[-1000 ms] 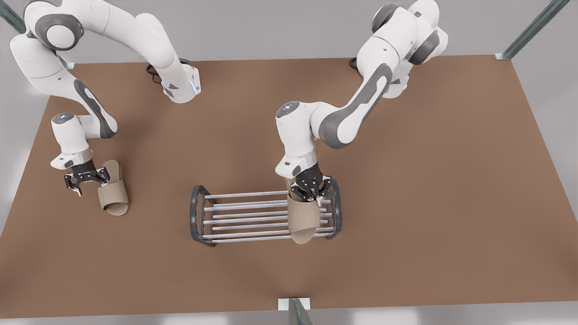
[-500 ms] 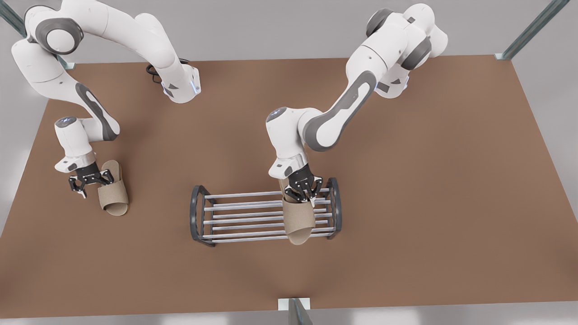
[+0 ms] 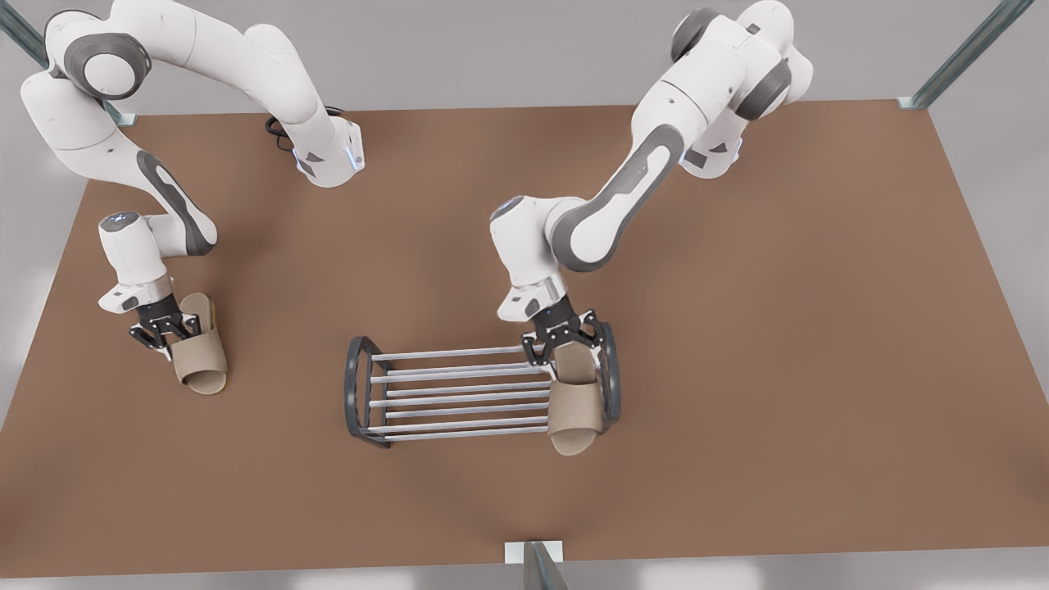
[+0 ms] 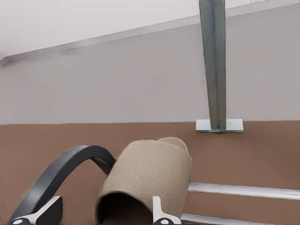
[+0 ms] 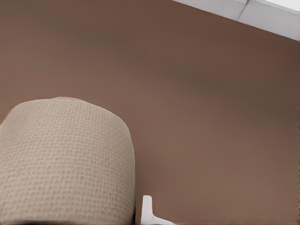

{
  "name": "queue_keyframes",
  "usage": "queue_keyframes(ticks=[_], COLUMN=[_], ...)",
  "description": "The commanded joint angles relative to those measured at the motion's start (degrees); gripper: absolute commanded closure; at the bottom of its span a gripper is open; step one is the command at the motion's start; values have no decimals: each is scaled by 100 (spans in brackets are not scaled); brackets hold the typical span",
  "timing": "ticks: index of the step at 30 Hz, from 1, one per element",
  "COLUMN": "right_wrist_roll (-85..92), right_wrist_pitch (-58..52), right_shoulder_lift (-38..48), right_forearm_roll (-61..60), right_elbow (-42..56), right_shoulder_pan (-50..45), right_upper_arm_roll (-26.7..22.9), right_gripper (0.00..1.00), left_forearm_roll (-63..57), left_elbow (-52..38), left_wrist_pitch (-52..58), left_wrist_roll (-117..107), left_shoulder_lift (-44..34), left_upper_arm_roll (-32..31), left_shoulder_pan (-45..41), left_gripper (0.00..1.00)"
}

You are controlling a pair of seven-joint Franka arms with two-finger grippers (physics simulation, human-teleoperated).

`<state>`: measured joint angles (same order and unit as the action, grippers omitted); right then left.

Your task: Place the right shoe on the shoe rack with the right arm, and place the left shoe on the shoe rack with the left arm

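Front view, left gripper (image 3: 564, 342): you find it in the centre-right of the frame, at the far edge of the shoe rack (image 3: 359, 392), just above the heel end of the left shoe (image 3: 575, 410).
Left wrist view, left gripper (image 4: 103, 216): spread open. One white-tipped finger (image 4: 158, 212) sits against the side of the shoe's band; the other stands clear of it, beside the dark arched end frame.
Left shoe: it lies across the silver rods at the front view's right end of the rack, close to that end frame, with its toe overhanging the near edge. In the left wrist view the left shoe (image 4: 150, 173) rests on the rods (image 4: 243, 190), open band towards the camera.
Shoe rack: it stands on the brown table (image 3: 778, 328), lower centre of the front view; the rest of its rods are bare.
Front view, right gripper (image 3: 164, 330): you see it at the left of the frame, low over the heel of the right shoe (image 3: 199, 365). You cannot tell whether it is gripping.
Right shoe: flat on the table, well apart from the rack. In the right wrist view the right shoe (image 5: 65, 159) is in the lower left, close to the camera.
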<state>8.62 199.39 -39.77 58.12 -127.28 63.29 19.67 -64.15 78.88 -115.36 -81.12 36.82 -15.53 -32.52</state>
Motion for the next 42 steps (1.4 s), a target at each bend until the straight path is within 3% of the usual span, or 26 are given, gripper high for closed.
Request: queue_keyframes(ticks=[1,3,8,11,13,14,15,16,17,18,20,21,23,26,28,30,33,36,38,40,42], right_wrist_roll=[-106,-141,-220,-352,-431,-510,-554,-642,-853,-1011,-1301,-1354,-1424,-1433,-1652,-2505,-4043,-4658,-5001,-5107,-5098], right_wrist_pitch=[-5,-40,-49,-198,-207,-216,-339,-471,-620,-769,-1138,-1490,-2685,-4812,-6157,-6825,-7308,-7871,-7906,-8837,-9364], right_shoulder_lift=[4,13,48,127,153,180,224,303,364,443,575,602,566,549,549,531,400,189,180,-163,-216], right_forearm_roll=[-3,-3,-3,-3,-3,-3,6,6,6,6,6,-3,-90,-960,-1444,-1646,-1787,-1989,-2183,-2288,-2288], right_elbow=[1,10,45,45,37,37,28,28,28,19,28,28,98,537,1073,1293,2303,4035,4624,6108,6732], right_shoulder_pan=[8,8,34,43,43,43,43,52,52,60,122,394,1369,2108,2073,1898,149,-2382,-3630,-5142,-5484], right_upper_arm_roll=[1,1,1,10,10,10,28,72,160,239,476,836,2136,3956,4774,5407,5188,3904,3202,2471,2436], right_gripper=[71,79,79,79,79,79,79,79,79,79,79,79,79,79,79,79,79,79,79,79,79], left_forearm_roll=[359,1633,3092,4121,4666,4903,5886,6424,6775,6819,6758,6758,6740,6688,6529,6538,6582,6582,6591,6573,6591], left_elbow=[119,-153,-1550,-1480,-1480,-1489,-1542,-1393,-831,687,814,822,691,532,532,524,558,629,1375,1438,1368], left_wrist_pitch=[-22,901,2368,3468,3459,3617,4320,4382,4216,2724,2360,2360,2308,2334,2369,2378,2563,2501,2045,1895,1877], left_wrist_roll=[105,606,842,6192,6899,7479,8068,8218,8393,8403,8069,7752,7831,7831,7761,7787,8358,8279,8262,8244,8139], left_shoulder_lift=[-280,-650,-720,-975,-940,-975,-1168,-1581,-2187,-3135,-3146,-3111,-2909,-2610,-2522,-2478,-2425,-2416,-2759,-2821,-2803], left_upper_arm_roll=[-652,-1066,-1321,-1330,-1330,-1014,-84,1454,1764,1773,1755,1755,1755,1764,1746,1738,1738,1738,1738,1738,1711], left_shoulder_pan=[500,738,817,2784,3717,3806,3613,2639,2636,2646,2602,2593,2593,2584,2452,2408,2373,2347,2364,2400,2347], left_gripper=[0,0,0,0,0,0,0,0,0,0,0,0,0,0,0,0,0,0,0,0,0])
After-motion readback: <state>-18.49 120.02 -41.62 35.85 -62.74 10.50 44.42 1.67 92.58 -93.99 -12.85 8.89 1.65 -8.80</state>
